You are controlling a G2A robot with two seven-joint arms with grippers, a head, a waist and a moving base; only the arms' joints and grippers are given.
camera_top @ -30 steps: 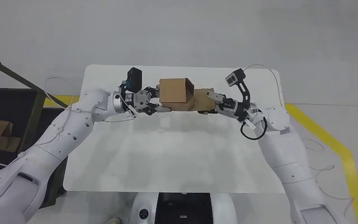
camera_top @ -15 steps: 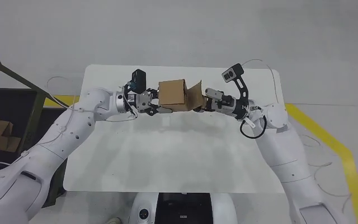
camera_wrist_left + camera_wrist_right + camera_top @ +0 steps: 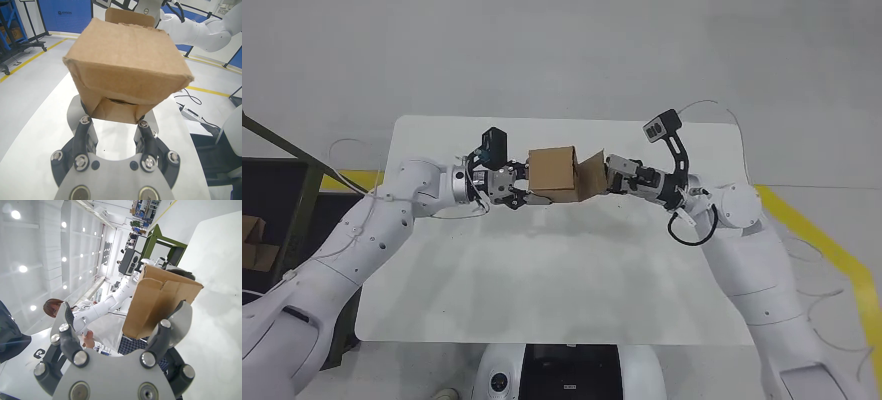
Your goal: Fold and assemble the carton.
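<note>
A brown carton [image 3: 552,170] hangs above the back of the white table [image 3: 542,290], held by my left gripper alone. My left gripper [image 3: 521,188] is at its left end. In the left wrist view the left gripper [image 3: 114,121] is shut on the carton [image 3: 128,62] by its lower end flap. My right gripper [image 3: 610,178] is at the right end, beside a raised side flap [image 3: 591,175]. In the right wrist view the right gripper [image 3: 122,309] stands open. The carton [image 3: 160,302] flap lies between its fingers, close to one finger [image 3: 181,313].
A dark bin with cardboard [image 3: 260,240] stands off the table's left edge. Yellow floor tape [image 3: 807,225] runs at the right. A power adapter with its cable [image 3: 191,113] lies past the table's side. The near half of the table is bare.
My right gripper has moved toward the carton, and the side flap that lay stretched out flat now stands partly raised, slanting out from the carton's end. The left gripper and carton shifted slightly right.
</note>
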